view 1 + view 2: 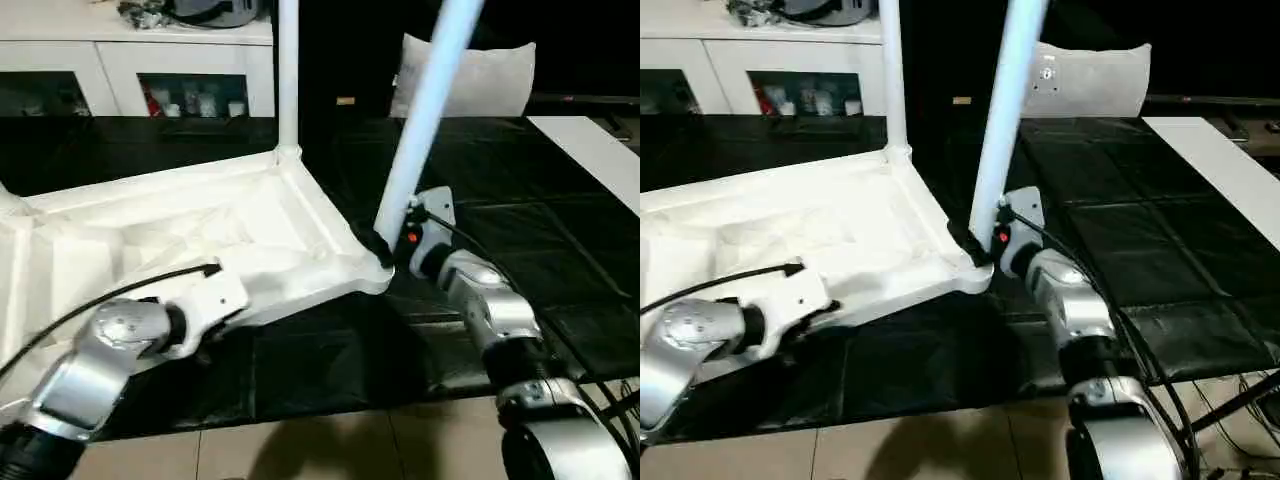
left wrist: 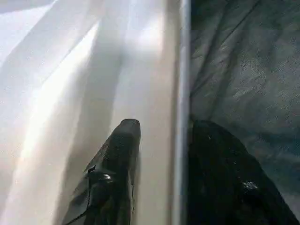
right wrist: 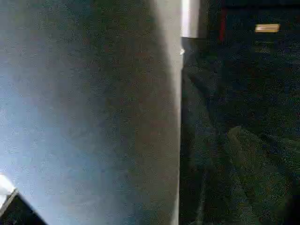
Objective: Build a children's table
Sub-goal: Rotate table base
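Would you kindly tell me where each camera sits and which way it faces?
Left and right eye: on the head, looking down at the upturned tabletop, both silver forearms showing.
Left wrist: along the left tool, its fingers either side of the tabletop's rim.
Right wrist: close against the near leg.
Shared: eyes and right wrist show that leg.

White table top [image 1: 200, 225] and white legs [image 1: 430, 100] on black mat [image 1: 520, 200].
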Controlling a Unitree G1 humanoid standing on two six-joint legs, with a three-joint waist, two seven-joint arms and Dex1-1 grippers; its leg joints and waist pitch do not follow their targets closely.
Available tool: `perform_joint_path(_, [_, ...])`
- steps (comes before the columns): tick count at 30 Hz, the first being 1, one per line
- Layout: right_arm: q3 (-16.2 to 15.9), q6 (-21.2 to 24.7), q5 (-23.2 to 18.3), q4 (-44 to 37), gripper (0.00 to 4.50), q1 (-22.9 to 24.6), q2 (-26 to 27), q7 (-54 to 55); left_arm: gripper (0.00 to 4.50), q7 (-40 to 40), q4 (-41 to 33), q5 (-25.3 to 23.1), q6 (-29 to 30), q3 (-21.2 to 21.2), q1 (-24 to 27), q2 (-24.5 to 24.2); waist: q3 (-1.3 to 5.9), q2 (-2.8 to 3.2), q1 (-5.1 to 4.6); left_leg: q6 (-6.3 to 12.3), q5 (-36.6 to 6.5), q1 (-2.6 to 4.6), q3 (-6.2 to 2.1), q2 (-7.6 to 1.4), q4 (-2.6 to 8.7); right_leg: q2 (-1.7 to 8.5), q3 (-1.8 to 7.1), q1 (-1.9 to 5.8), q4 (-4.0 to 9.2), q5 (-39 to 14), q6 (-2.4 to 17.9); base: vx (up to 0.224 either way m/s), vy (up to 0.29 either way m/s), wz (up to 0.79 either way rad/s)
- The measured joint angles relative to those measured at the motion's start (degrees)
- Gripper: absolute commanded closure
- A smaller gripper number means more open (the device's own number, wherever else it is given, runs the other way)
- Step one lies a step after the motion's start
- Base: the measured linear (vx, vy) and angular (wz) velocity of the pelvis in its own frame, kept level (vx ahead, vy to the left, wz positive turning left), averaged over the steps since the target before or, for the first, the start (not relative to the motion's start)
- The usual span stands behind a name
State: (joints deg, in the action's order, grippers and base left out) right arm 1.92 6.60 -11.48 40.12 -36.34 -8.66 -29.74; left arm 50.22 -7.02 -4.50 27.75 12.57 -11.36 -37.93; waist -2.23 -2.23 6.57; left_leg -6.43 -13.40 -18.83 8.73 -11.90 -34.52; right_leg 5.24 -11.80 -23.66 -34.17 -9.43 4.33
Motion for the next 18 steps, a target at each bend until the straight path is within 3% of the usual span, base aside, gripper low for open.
perform_joint_path(6, [2.70,-0.68,-0.19,4.32,0.00,-1.89,-0.26,4.15,2.46,-1.30,0.24,-0.35,-1.60,-0.26,0.01,-0.80,-0.02,0.03,0.33,-0.14,0.08,0.33,-0.10,0.02,-0.01,0.00,-0.01,0.40,0.05,0.03,0.01,0.000,0.000,0.00])
perform_joint_path(13, [6.01,-1.85,-0.68,8.65,0.00,-2.72,-5.44,8.22,2.46,-3.38,4.44,-2.09,-4.04,0.44,-0.89,-0.31,-0.03,0.06,2.06,-0.15,0.08,0.47,-0.12,0.04,-0.01,0.01,-0.02,0.68,0.17,0.03,-0.02,0.000,0.000,0.00])
perform_joint_path(18, [7.98,-2.32,-0.62,10.34,0.00,-2.60,-8.48,9.61,2.46,-6.82,8.25,-3.33,-5.46,0.77,-3.82,0.97,-0.05,0.09,2.01,-0.16,0.09,0.46,-0.12,0.04,-0.01,0.00,-0.04,0.67,0.15,0.03,-0.03,0.000,0.000,0.00])
